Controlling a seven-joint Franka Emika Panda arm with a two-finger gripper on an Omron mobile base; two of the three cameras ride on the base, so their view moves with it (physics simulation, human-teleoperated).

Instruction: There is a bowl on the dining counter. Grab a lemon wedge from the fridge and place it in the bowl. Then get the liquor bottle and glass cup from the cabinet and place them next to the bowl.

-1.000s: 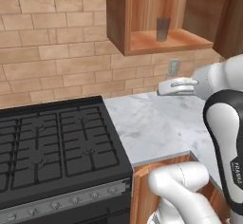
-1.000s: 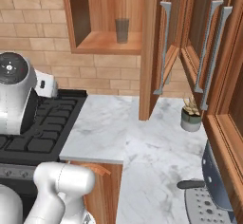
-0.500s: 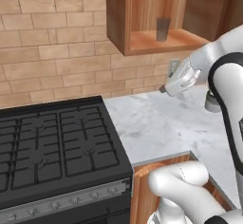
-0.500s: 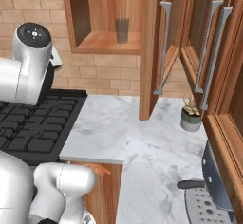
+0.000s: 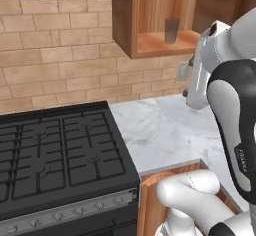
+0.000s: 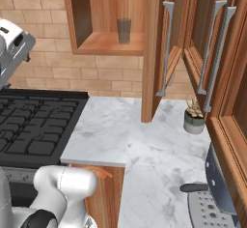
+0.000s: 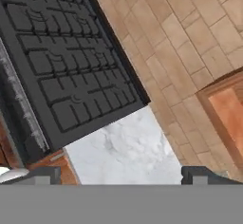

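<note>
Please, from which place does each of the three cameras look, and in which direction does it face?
Left base view: behind the arm's left, facing the stove and cabinet; arm at right.
Right base view: behind its right, facing the glass cup; arm at left.
Hand view: on the hand, facing stove and brick wall; open gripper below.
Shared: stove, marble worktop.

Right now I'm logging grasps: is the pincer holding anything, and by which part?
Nothing is held. The pincer stands open with empty space between its fingertips, and the glass cup stands alone on the cabinet shelf.
</note>
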